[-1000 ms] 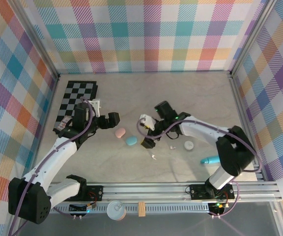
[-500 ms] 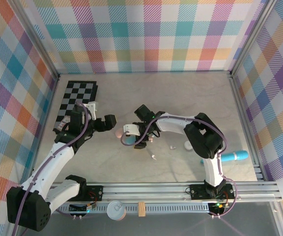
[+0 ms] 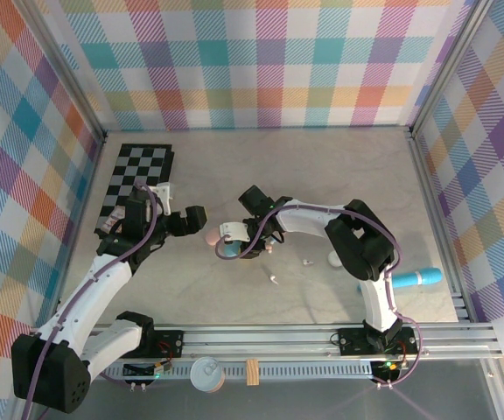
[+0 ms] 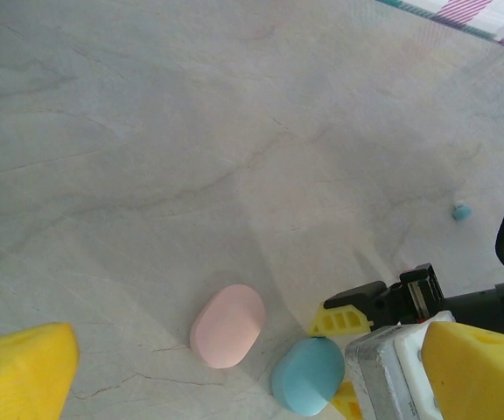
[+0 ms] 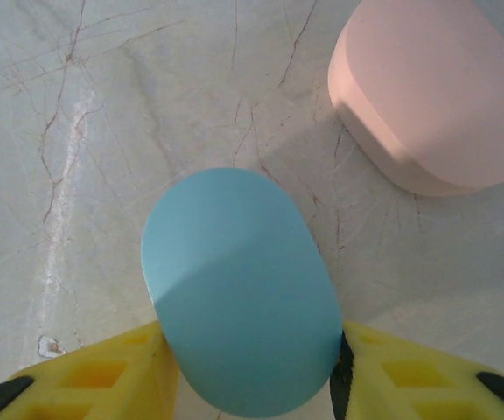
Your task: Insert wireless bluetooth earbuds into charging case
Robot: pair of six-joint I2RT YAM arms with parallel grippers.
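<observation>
Status: early stage. I see no earbud seated in any case, and both coloured cases have their lids down, so opening a case, picking the buds and inserting them are all left to do.

Left side: the left claw (image 3: 195, 219) hangs released, its yellow fingers (image 4: 20, 367) spread wide and holding nothing. It sits just left of the pink case (image 4: 227, 325), which rests on the desk (image 3: 322, 166) about midway between the left and right edges.

Centre: the blue case (image 5: 239, 280) lies just beside the pink one, on the side nearer the desk's near edge, not touching it. The right claw (image 5: 250, 385) straddles the blue case, with one finger against each flank. I cannot tell whether it has clamped the case or only brackets it.

Right of centre: two small white earbuds lie loose on the bare desk. One (image 3: 273, 279) is toward the near edge and the other (image 3: 305, 261) is further right. Both are clear of the right claw. The left wrist view also shows a tiny light-blue bud (image 4: 461, 211) beyond that claw. A white case (image 3: 336, 259) sits just right of the second bud.
</observation>
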